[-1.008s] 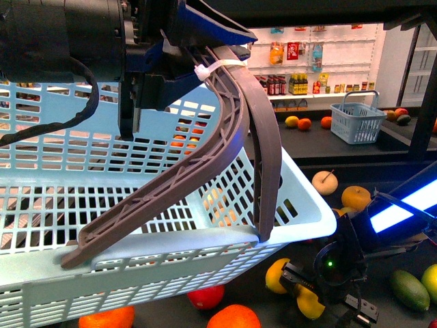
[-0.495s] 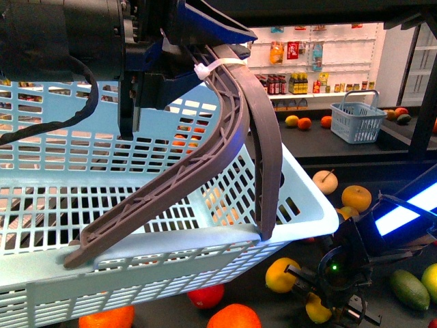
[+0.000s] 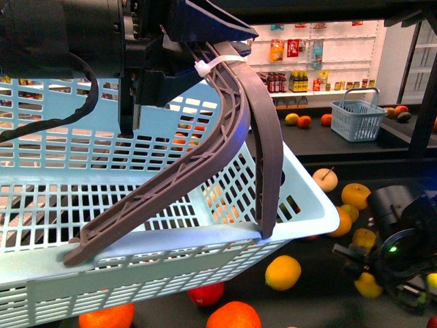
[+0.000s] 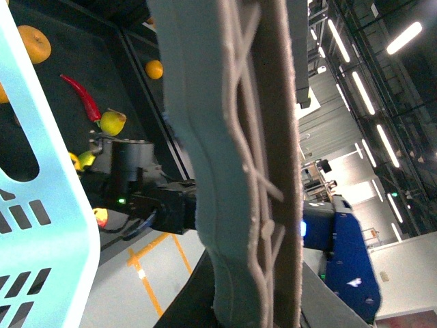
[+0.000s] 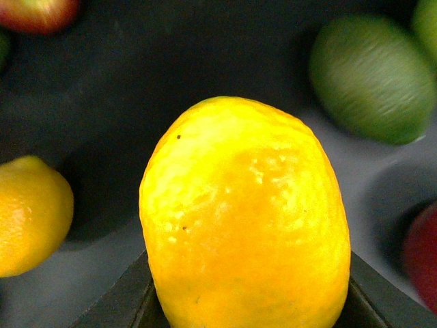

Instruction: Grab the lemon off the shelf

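Shop racking stocked with bottles (image 3: 307,61) lined the far wall, and in front of it stood the black tiered shelf (image 3: 311,311), its dark deck strewn with fruit. Most of the front view was taken up by the pale blue basket (image 3: 171,266), hanging by its grey handle (image 3: 266,157), which the left claw (image 3: 194,51) held pinched. Low on the robot's right, over the lower deck, the right claw (image 5: 246,307) was pressed onto the lemon (image 5: 246,212), gripping only its lower end. The shadow beneath suggested the fruit was clear of the deck. Doing this step well probably meant a steady squeeze and a straight, slow rise, since a smooth rind held by one end could roll out of the pads. The room above the claw looked open. The basket's corner overhung on one side and a black upright (image 3: 425,116) stood on the other, so any sideways swing was best kept small. Close neighbours were a green fruit (image 5: 372,78) and a second yellow fruit (image 5: 27,212); neither touched the lemon.
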You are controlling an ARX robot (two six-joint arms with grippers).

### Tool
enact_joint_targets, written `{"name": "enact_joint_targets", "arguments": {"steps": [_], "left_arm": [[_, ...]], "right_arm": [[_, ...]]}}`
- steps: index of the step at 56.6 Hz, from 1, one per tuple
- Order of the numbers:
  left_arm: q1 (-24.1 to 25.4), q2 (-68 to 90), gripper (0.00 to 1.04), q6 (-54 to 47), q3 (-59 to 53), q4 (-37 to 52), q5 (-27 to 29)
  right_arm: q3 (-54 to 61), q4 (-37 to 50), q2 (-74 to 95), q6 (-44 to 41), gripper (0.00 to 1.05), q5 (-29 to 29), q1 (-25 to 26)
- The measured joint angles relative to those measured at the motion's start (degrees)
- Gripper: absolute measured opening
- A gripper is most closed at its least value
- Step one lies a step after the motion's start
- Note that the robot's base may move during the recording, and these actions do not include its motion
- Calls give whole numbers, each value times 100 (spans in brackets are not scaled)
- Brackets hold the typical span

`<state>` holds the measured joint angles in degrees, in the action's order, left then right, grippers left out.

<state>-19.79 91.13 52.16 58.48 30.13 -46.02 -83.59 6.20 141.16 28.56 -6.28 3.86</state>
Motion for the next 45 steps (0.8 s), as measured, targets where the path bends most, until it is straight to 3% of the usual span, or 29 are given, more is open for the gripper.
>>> {"name": "enact_joint_targets", "arguments": {"steps": [5, 22, 33, 45], "left_arm": [[0, 0, 9, 0, 0, 0, 2], [0, 0, 9, 0, 0, 0, 2], [0, 0, 9, 0, 0, 0, 4], [0, 0, 9, 0, 0, 0, 4]], "right_arm": [[529, 247, -660, -116, 48, 221, 164], [1558, 544, -3333, -15, 47, 1921, 210], [1764, 743, -4559, 374, 47, 3351, -138], [2024, 732, -4736, 527, 47, 3810, -761]]}}
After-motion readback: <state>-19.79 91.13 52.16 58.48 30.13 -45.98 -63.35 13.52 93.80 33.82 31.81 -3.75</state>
